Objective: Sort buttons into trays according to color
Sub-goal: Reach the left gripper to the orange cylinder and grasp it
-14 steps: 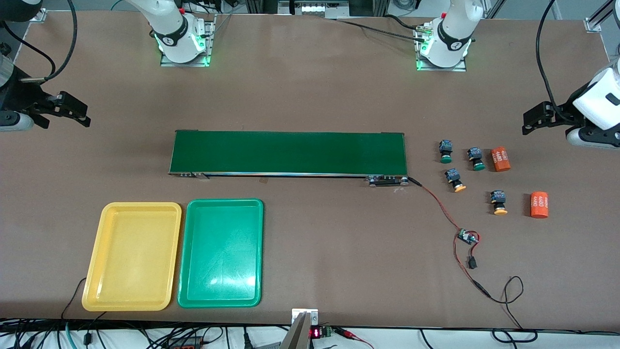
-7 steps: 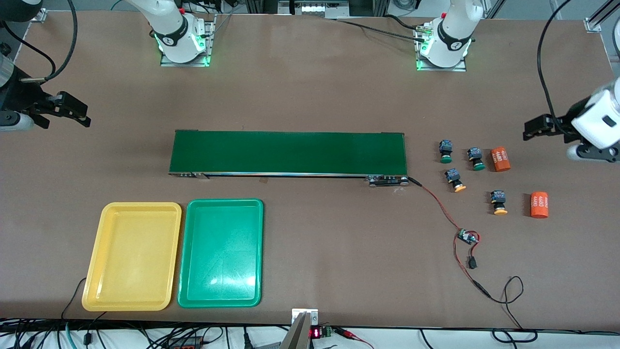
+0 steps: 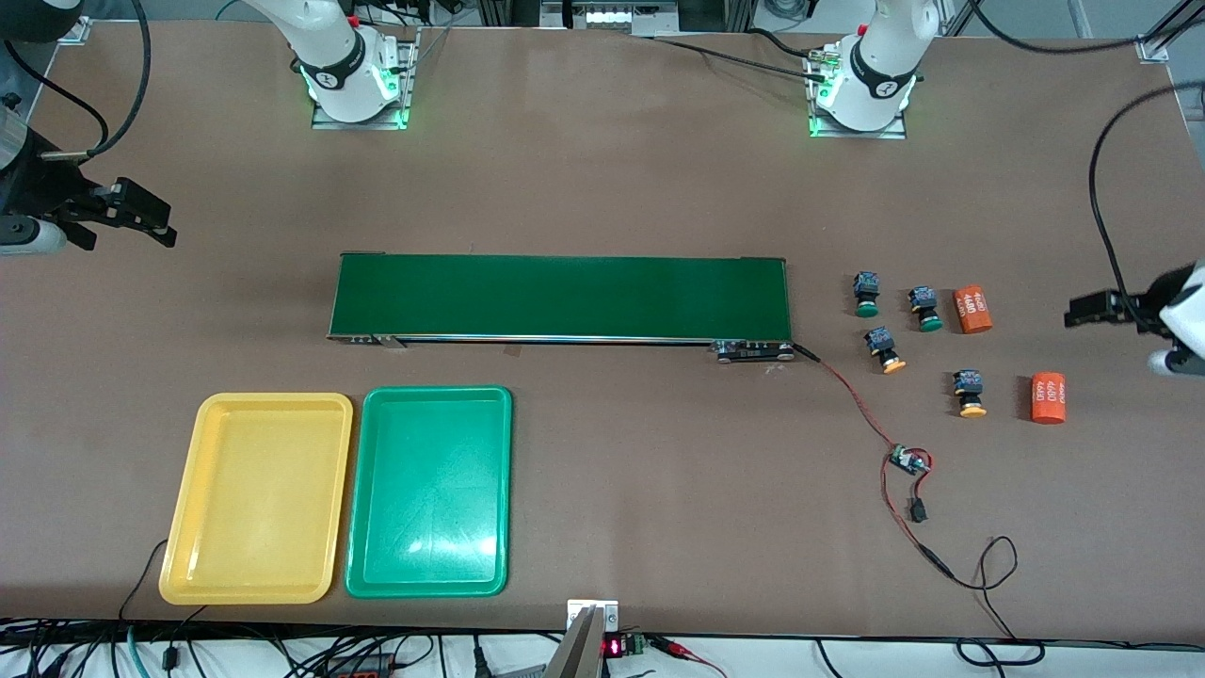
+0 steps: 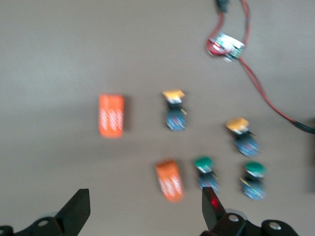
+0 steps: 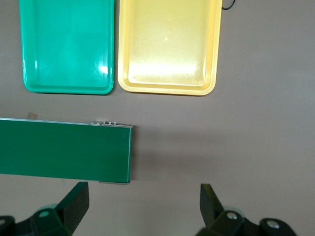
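Note:
Several small buttons lie at the left arm's end of the table: two green-capped [image 3: 866, 294] [image 3: 925, 311] and, nearer the front camera, two yellow-capped [image 3: 885, 348] [image 3: 970, 393]. The left wrist view shows the yellow caps [image 4: 174, 110] [image 4: 241, 135] and the green caps [image 4: 204, 169] [image 4: 255, 174]. My left gripper [image 3: 1083, 311] [image 4: 145, 201] hangs open over bare table beside them, holding nothing. An empty yellow tray [image 3: 256, 497] [image 5: 170, 44] and an empty green tray [image 3: 430, 490] [image 5: 66, 44] sit side by side at the right arm's end. My right gripper [image 3: 155, 221] [image 5: 143, 194] waits open and empty.
A long dark-green conveyor belt [image 3: 560, 297] [image 5: 64, 150] crosses the table's middle. Two orange cylinders with white numerals [image 3: 972, 310] [image 3: 1048, 397] lie beside the buttons. A red-and-black wire with a small circuit board [image 3: 908, 461] trails from the belt's end toward the front edge.
The left arm has swung its gripper along the table's end until it is level with the buttons and orange cylinders. The right arm has not moved.

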`<state>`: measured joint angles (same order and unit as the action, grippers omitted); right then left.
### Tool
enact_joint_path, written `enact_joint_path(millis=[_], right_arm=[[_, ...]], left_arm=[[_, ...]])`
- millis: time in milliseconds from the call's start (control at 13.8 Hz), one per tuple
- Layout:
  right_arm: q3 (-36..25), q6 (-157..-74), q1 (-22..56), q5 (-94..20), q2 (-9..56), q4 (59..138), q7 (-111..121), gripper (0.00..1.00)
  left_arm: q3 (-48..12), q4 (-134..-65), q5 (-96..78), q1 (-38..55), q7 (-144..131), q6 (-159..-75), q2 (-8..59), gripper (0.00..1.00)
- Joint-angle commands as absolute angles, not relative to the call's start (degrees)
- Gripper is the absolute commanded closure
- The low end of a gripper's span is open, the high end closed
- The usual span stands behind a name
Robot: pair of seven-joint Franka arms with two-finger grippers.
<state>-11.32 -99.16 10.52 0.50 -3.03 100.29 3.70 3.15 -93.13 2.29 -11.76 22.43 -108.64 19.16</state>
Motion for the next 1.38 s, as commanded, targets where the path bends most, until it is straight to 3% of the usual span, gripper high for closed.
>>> enact_joint_path(millis=[0, 218, 581, 945, 1090, 1163, 1308], right_arm=[[-11.1, -99.8, 11.2, 0.8, -4.0, 101.2, 3.0, 0.00], [-11.1, -99.8, 11.1, 0.7, -4.0, 101.2, 2.9, 0.00], [-11.1, -99.8, 11.1, 0.6, -3.9, 101.2, 2.9, 0.00], [-11.1, -99.8, 11.1, 0.6, -3.9, 101.2, 2.9, 0.00], [-11.1, -99.8, 11.1, 0.6, -3.9, 101.2, 2.9, 0.00], [-11.1, -99.8, 11.1, 0.6, -3.9, 101.2, 2.9, 0.00], [-11.1, -99.8, 11.1, 0.6, -3.9, 101.2, 2.9, 0.00]], left_arm=[[2.8, -92.2, 3.1, -14.1, 30.7, -117.6, 24.9, 0.00], [2.8, -94.8, 3.1, -15.7, 31.1, -126.6, 29.4, 0.00], [2.8, -104.7, 3.2, -16.7, 31.2, -140.5, 30.4, 0.00], [2.7, -106.7, 3.2, -19.0, 35.4, -150.2, 34.6, 0.00], [1.9, -106.7, 3.2, -21.0, 37.2, -152.5, 36.6, 0.15], [1.8, -106.7, 3.1, -21.1, 37.2, -152.7, 37.0, 0.27], [1.8, -106.7, 3.1, -21.0, 37.3, -152.7, 37.3, 0.59]])
